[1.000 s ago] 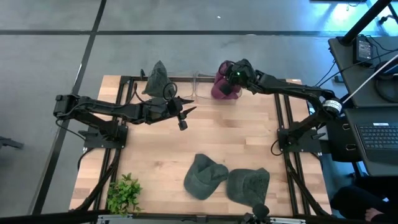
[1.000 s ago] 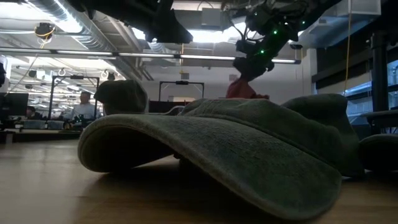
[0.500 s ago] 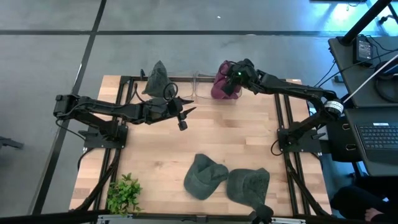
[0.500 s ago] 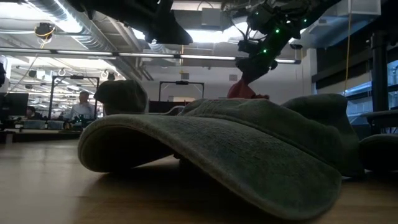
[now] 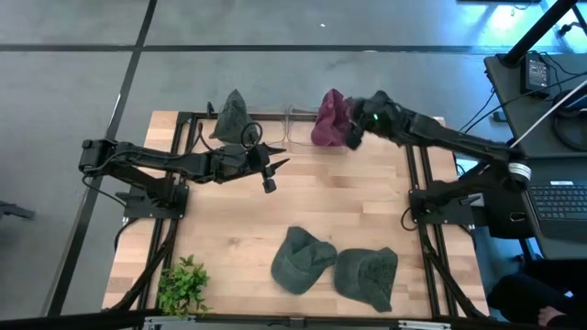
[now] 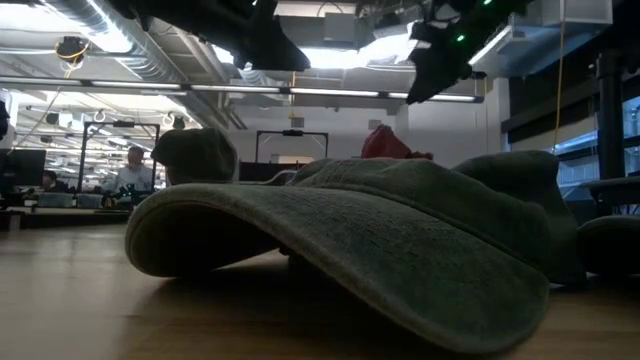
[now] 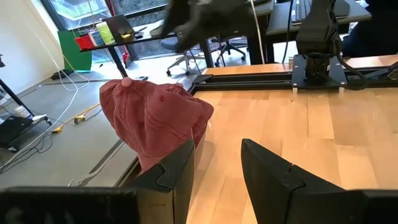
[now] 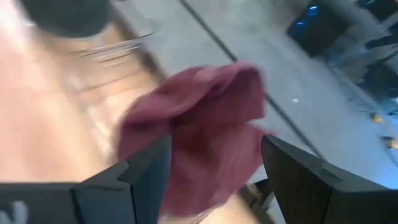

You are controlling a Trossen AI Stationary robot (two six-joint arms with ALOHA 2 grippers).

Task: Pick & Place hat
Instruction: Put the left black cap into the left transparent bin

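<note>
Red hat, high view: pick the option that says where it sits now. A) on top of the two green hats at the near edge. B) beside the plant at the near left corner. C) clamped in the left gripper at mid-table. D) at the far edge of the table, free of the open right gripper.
D: the red hat sits at the table's far edge, and the right gripper stands open beside it, holding nothing.

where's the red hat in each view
high view: red hat at the table's far edge, beside the right claw.
low view: its top peeks over the green hat.
left wrist view: at left.
right wrist view: centre.
Shared landmark: the wooden table.
</note>
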